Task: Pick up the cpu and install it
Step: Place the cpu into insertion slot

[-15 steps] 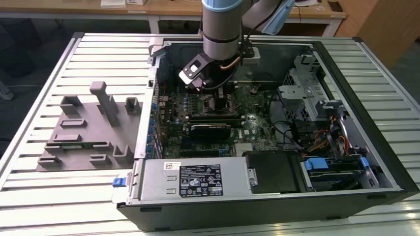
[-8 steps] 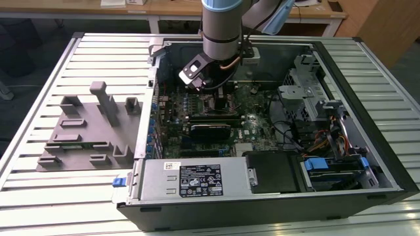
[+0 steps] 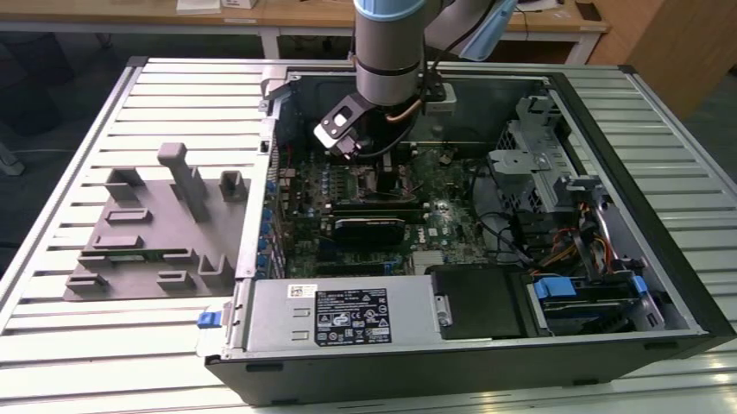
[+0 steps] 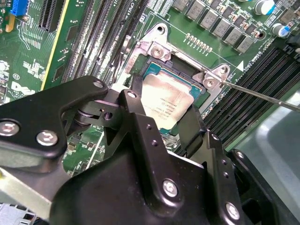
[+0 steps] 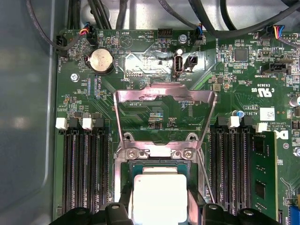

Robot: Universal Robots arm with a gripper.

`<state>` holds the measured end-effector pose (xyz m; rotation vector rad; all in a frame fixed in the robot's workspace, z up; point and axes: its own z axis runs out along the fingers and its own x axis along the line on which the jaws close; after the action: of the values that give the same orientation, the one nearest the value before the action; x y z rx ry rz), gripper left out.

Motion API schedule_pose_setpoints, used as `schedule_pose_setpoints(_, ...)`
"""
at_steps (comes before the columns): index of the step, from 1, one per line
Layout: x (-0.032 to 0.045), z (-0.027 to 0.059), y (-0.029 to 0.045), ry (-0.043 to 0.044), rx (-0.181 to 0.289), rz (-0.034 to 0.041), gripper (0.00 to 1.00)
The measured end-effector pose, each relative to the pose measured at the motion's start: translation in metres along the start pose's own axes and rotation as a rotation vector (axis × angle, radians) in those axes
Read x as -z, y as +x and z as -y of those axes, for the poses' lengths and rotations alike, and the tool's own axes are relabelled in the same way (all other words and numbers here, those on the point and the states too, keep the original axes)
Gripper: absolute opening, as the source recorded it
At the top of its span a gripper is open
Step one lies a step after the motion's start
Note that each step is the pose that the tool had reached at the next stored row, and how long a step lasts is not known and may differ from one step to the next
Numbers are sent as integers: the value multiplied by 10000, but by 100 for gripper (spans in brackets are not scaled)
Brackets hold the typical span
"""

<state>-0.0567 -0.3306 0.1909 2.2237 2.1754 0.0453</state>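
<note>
The cpu, a flat square chip with a silvery top, sits between my gripper's two black fingers, which press on its opposite edges. It lies over the metal-framed socket on the green motherboard, roughly level with the frame; whether it rests fully in the socket is unclear. In the first wrist view the cpu is flanked by the gripper, below the raised load plate. In the exterior view the gripper reaches down into the open computer case.
The thin socket lever wire juts out beside the socket. Memory slots run on both sides. A black heatsink block, a power supply and drive bays fill the case. A gray fixture lies on the slatted table.
</note>
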Motion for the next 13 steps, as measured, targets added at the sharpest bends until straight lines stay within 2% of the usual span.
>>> schedule_pose_setpoints(6, -4, -1, 1, -5, 0, -8, 55)
schedule_pose_setpoints(7, -4, -1, 1, -4, 0, -6, 62)
schedule_pose_setpoints(13, 3, 0, 0, 1, 0, 2, 62)
